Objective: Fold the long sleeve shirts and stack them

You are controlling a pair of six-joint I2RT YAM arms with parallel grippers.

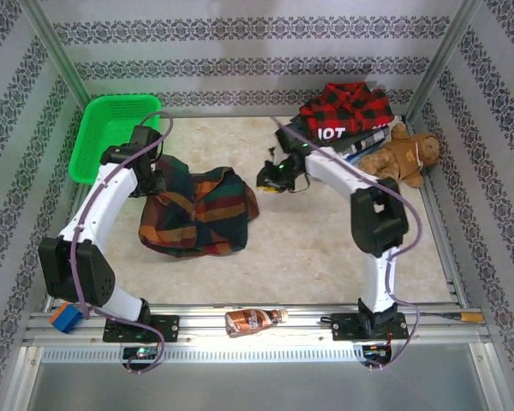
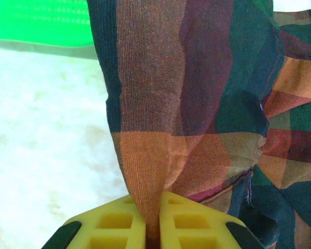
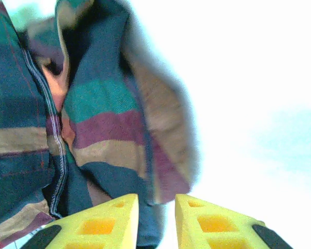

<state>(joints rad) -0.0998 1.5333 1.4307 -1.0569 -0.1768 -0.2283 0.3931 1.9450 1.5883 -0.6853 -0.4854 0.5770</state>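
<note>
Plaid shirt (image 1: 201, 214) bunched mid-table, left of centre, left end lifted. Green basket (image 1: 111, 128) at far left corner, near side partly hidden by left arm. Red-black check shirt (image 1: 347, 104) tops pile at far right, over dark lettered shirt (image 1: 334, 133). Left gripper (image 2: 153, 220) pinched tight on a plaid fold. Right gripper (image 3: 156, 218) fingers slightly apart, plaid hem just ahead, not clamped

White arms (image 1: 103, 205), black joints (image 1: 379, 224), purple cables (image 1: 420, 229), yellow pincers (image 2: 152, 203) (image 3: 156, 203)
</note>
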